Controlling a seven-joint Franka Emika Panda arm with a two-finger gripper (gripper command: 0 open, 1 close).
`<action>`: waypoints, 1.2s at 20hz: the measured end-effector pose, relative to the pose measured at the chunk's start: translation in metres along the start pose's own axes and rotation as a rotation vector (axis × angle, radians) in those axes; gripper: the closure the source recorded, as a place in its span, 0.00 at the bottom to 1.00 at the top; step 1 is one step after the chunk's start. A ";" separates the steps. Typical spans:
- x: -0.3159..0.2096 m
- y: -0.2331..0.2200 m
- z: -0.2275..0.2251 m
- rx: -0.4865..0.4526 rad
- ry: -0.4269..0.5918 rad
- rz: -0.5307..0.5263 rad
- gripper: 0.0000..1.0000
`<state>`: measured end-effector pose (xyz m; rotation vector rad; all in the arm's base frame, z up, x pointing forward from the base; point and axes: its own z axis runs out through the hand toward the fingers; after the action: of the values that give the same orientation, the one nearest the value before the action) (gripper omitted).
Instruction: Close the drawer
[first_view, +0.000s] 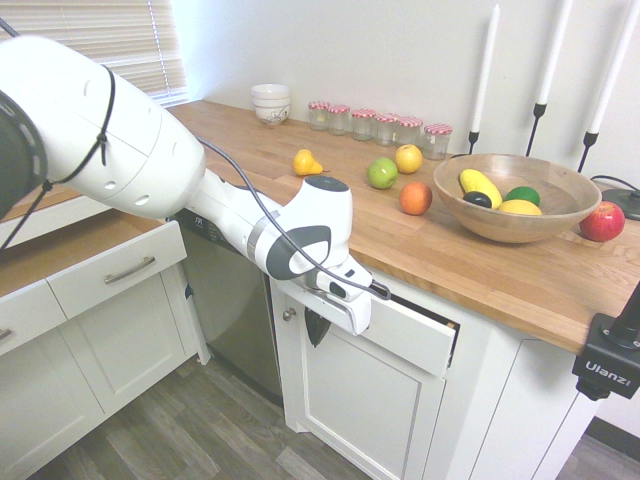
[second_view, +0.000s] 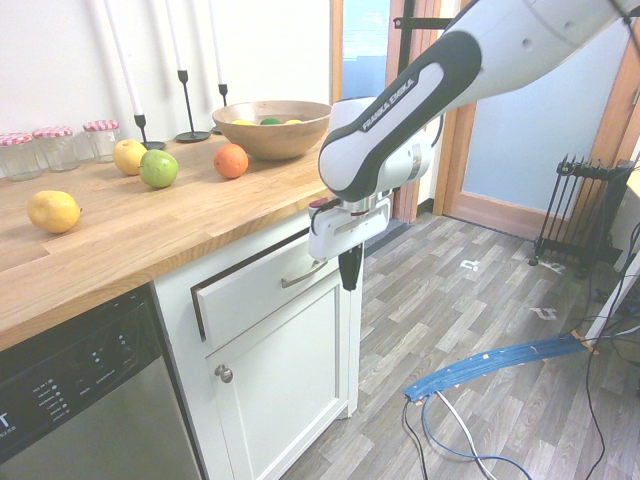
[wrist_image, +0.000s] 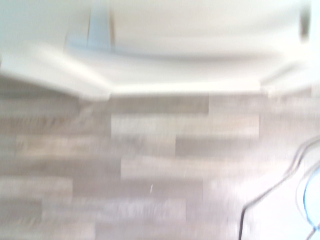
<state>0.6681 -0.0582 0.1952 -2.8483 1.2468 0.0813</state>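
Drawer (second_view: 262, 290) sits under the tabletop's (second_view: 150, 225) front edge, only a crack open. My pincer (second_view: 350, 283) is pressed together, empty, beside its handle (second_view: 303, 275). I think one more push inward is needed.

a home kitchen — butcher-block countertop (first_view: 300, 140), white cabinets (first_view: 365, 400), steel dishwasher (second_view: 80, 400), fruit bowl (first_view: 515, 215)

I'm looking at my glossy white, rounded plastic arm (first_view: 110, 140), dark grey joint bands showing, a thin black cable (first_view: 262, 215) trailing along it, black two-finger gripper (second_view: 350, 270) below.
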 end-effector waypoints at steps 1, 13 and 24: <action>-0.009 0.006 -0.007 -0.003 -0.008 -0.004 1.00; -0.110 0.111 -0.060 -0.037 -0.011 -0.034 1.00; -0.121 0.152 -0.071 -0.038 0.001 -0.021 0.00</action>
<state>0.4764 -0.0762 0.2725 -2.8929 1.2286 0.1038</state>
